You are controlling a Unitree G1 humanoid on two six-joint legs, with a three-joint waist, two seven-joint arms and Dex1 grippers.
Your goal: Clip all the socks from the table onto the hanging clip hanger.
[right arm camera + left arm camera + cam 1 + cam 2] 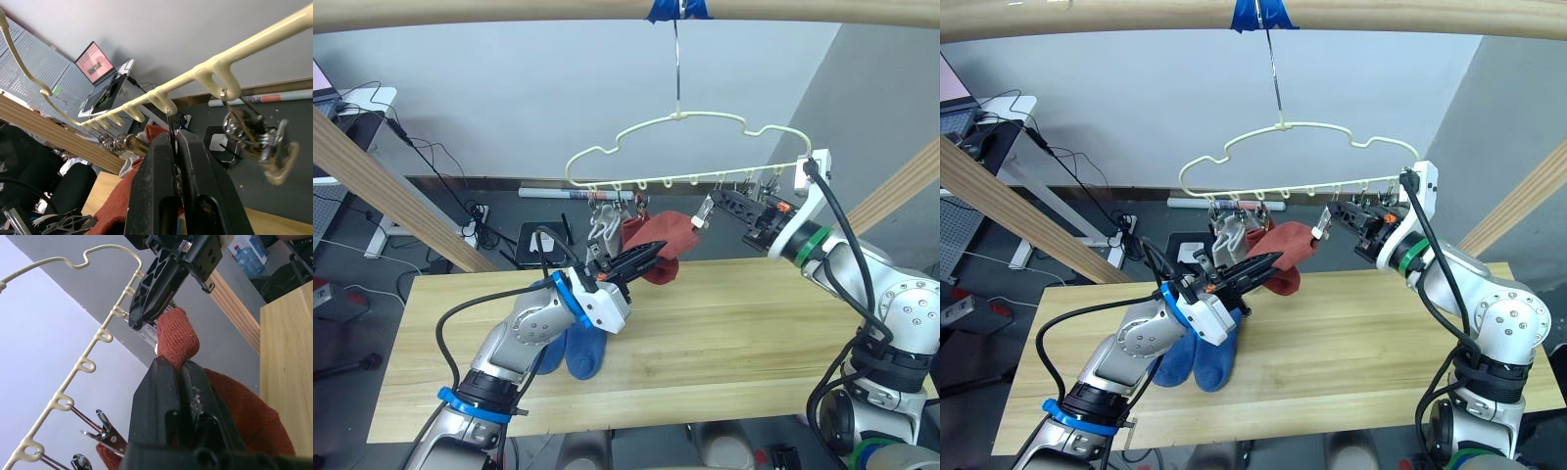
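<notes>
Grey wall behind, pale wood surface (724,333) across the lower half of the frame, wooden pole along the top edge. Cream hanger (685,147) hung by its hook from that pole, upper centre, with a row of small metal clips along its lower wire.

Left gripper (641,259) at frame centre, closed on 1 rust-red sock (671,245), held off the surface just below the hanger. Right gripper (724,203) to the right of centre, closed on 1 clip (168,125) of the row, apparently pinching it, though not clear whether its mouth is open. Sock's free end up and to the right of the left gripper, at that clip; long axis of the sock slanting up toward it. Next move likely the right gripper opening to let the clip close on the sock tip, left arm still holding the sock.

Count: 2 blue socks (578,348) flat on the surface, lower left of centre, side by side. Grey (605,223) and red fabric already hanging from clips at the hanger's left end, number not clear. 2 grippers.
</notes>
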